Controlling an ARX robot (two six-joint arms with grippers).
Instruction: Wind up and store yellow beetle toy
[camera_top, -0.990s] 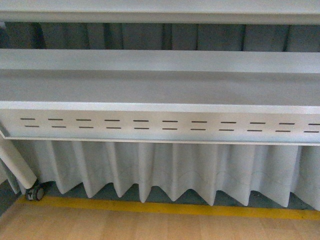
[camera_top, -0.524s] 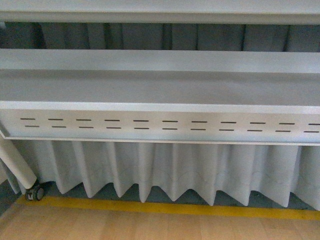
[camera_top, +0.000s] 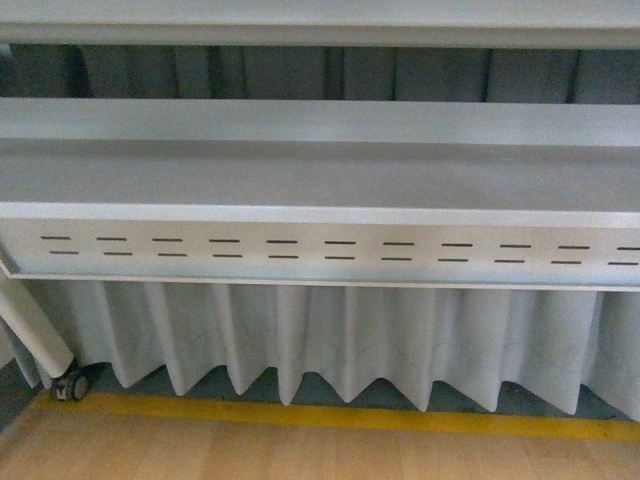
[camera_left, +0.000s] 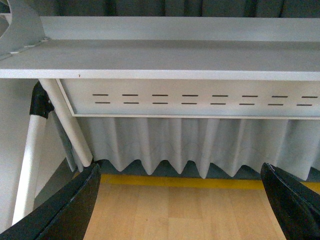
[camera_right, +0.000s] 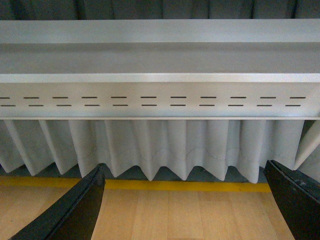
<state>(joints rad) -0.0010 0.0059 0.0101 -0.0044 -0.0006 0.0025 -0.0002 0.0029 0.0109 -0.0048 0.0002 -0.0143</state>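
The yellow beetle toy is out of view in every frame. My left gripper is open and empty, its two black fingers spread wide over bare wooden floor. My right gripper is also open and empty, its black fingers spread wide over the same kind of floor. Neither arm shows in the front view.
A grey metal table with a slotted apron spans the front view, with a pleated white curtain hanging under it. A yellow line crosses the wooden floor. A white leg with a caster stands at left.
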